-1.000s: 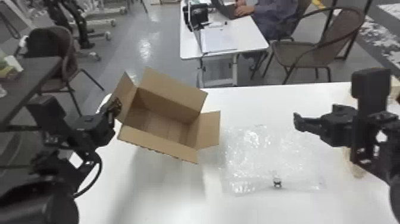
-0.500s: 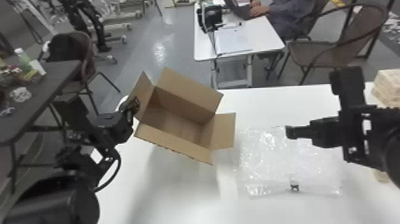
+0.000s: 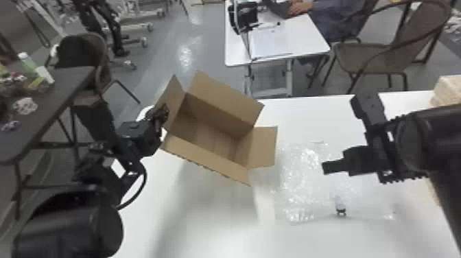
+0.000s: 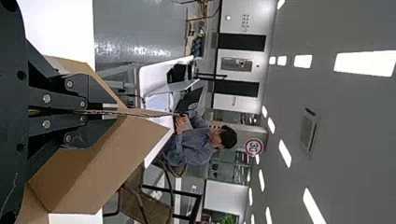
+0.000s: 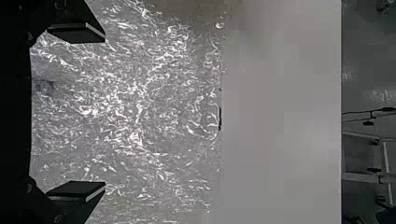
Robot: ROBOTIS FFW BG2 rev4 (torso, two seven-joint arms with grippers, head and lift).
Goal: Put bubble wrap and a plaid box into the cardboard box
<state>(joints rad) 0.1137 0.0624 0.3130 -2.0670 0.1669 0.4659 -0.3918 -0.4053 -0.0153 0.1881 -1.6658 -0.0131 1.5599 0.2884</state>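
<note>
Bubble wrap [image 3: 305, 178] lies beneath our wide-spread right hand [image 3: 343, 134], a chair [image 3: 370, 56] far beyond; our left hand [image 3: 163, 115] pinches the cardboard box [image 3: 219, 118] by a flap [image 3: 174, 94].

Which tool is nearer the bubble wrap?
Right. The right tool hangs open above the bubble wrap; the left tool is farther off, shut on a flap of the box.

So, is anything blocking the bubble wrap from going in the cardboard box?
Only the cardboard box's own flap, spread outward on the side toward the bubble wrap; the wrap would probably have to go over it. Nothing else visible stands between them.
</note>
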